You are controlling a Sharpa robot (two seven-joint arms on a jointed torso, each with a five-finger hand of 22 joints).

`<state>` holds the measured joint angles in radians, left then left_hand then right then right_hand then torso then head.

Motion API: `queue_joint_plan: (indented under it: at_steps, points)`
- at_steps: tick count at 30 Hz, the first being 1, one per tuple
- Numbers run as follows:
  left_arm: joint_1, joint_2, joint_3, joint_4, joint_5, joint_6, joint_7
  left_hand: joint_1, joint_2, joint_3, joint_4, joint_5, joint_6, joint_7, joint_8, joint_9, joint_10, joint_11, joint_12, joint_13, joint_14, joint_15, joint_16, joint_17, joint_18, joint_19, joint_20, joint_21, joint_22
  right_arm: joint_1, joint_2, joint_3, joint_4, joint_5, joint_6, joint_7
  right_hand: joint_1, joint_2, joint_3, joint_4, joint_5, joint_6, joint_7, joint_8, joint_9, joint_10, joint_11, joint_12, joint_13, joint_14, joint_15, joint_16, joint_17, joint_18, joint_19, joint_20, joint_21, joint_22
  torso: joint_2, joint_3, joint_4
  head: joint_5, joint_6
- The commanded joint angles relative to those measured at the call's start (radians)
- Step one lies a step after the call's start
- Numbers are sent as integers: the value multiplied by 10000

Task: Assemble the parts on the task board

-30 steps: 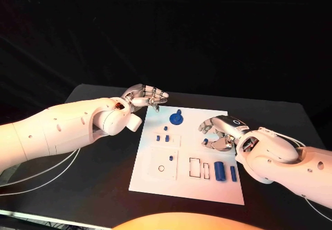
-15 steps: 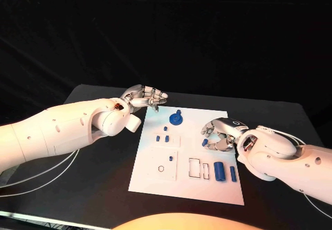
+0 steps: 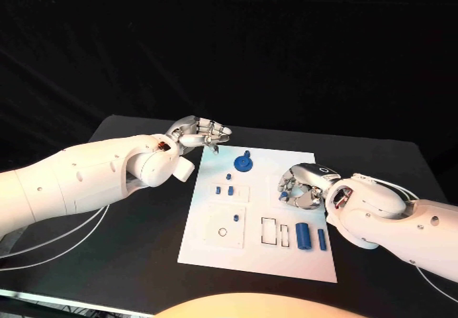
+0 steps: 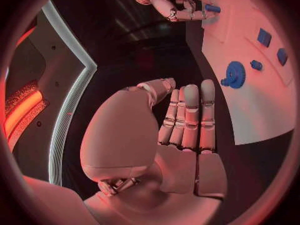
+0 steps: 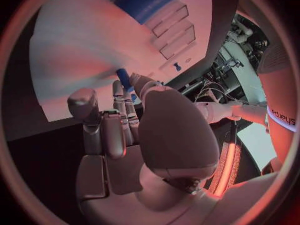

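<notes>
White task board, one blue gear, two long blue bars; right hand pinching blue peg; left hand empty, fingers apart

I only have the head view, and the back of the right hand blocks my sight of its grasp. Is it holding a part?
Observer: Yes. The right wrist view shows the right hand pinching a small blue part at its fingertips.
Operator: Which way does the part stick out?
Observer: In the left wrist view it juts past the fingertips toward the task board. I cannot tell whether it touches.
Operator: And the left hand, anything in its palm?
Observer: No. The left wrist view shows the left hand with a bare palm and its fingers straight, side by side.
</notes>
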<state>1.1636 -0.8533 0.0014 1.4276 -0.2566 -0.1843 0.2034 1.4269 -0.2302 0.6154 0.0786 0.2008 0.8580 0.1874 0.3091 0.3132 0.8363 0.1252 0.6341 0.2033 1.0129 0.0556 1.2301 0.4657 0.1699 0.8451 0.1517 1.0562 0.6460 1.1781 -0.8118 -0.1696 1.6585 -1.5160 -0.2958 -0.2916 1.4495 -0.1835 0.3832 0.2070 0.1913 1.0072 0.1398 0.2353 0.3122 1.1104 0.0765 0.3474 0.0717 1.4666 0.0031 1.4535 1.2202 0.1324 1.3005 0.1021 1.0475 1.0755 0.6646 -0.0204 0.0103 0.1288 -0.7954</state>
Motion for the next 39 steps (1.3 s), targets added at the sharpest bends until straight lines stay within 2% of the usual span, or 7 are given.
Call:
queue_joint_plan:
  at_steps: [1,10,13,20,29,39]
  points:
    - [8,11,6,23,-13,160,44,-67,46,-72,-5,-19,-48,-13,69,16,-63,17,43,-15,-94,-4,-35,-8,152,-40,9,-32,-14,-18,12,-3,14,-11,-134,149,11,-80,303,25,-94,223,-64,137,70,301,-108,37,43,418,-127,62,50,-115,94,-55,101,96,-2,10,-13,9,-16]
    - [8,20,6,19,-16,165,40,-67,46,-72,-5,-19,-48,-13,69,16,-63,17,43,-15,-94,-4,-35,-8,152,-40,9,-32,-14,-83,66,-5,-20,-31,-104,129,-14,-49,881,-102,-283,465,-188,362,232,686,-232,-74,102,444,-236,117,160,-151,163,-164,249,298,4,17,-13,-1,-28]
    - [8,22,6,18,-17,165,38,-49,54,-67,-19,-17,-48,-16,78,18,-62,14,52,-19,-97,-7,-33,-12,153,-37,8,-35,-18,-102,76,-6,-41,-68,-79,105,48,67,1225,-273,-311,497,-212,449,316,769,-259,-169,116,451,-266,134,188,-157,170,-197,274,352,1,14,-10,-1,-41]
    - [8,26,6,14,-25,174,28,-44,58,-66,-23,-16,-47,-16,81,18,-61,13,55,-20,-97,-8,-32,-13,154,-36,8,-35,-18,-114,15,-5,48,-195,-333,53,29,113,1636,-584,-283,485,-199,574,454,868,-263,-285,142,458,-271,155,221,-177,197,-215,367,481,-8,9,-13,-4,-15]
    - [8,37,6,-12,-31,163,26,-44,58,-66,-23,-16,-47,-16,81,18,-61,13,55,-20,-97,-8,-32,-13,154,-36,8,-35,-18,118,-284,11,562,-212,-769,131,-110,58,1782,-711,-291,486,-197,654,540,905,-258,-362,148,457,-266,159,216,-183,201,-214,402,538,-18,-6,-14,-33,23]
    - [8,66,6,-35,-32,158,31,-44,58,-66,-23,-16,-47,-16,81,18,-61,13,55,-20,-97,-8,-32,-13,154,-36,8,-35,-18,398,-575,38,1402,-115,-1015,215,-224,37,1863,-763,-296,487,-207,704,595,948,-263,-412,149,460,-267,168,233,-193,219,-212,451,602,-23,0,-16,-48,78]
